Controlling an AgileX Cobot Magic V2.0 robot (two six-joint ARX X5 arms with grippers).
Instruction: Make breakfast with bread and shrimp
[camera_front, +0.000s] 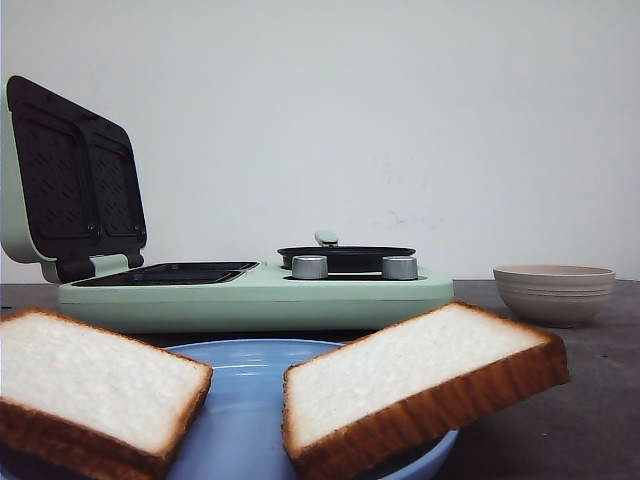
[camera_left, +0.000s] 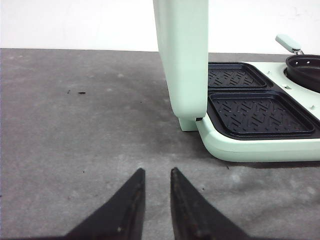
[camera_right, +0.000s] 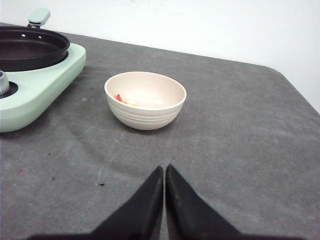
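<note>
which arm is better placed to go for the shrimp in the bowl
The right. The right gripper points straight at the bowl holding the shrimp, with bare table between. The left gripper faces the open lid at the cooker's far end from the bowl.

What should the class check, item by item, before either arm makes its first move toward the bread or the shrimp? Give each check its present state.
1. Sandwich maker lid raised, grill plates bare: ok.
2. Two bread slices within view on the blue plate: ok, though the right slice overhangs the rim.
3. Shrimp in the beige bowl: ok, but how many pieces cannot be told.
4. Left gripper empty, over bare table, fingers slightly apart: ok.
5. Right gripper empty but shut; must open before grasping: not ok.
6. Black pan seated on the cooker: ok.
</note>
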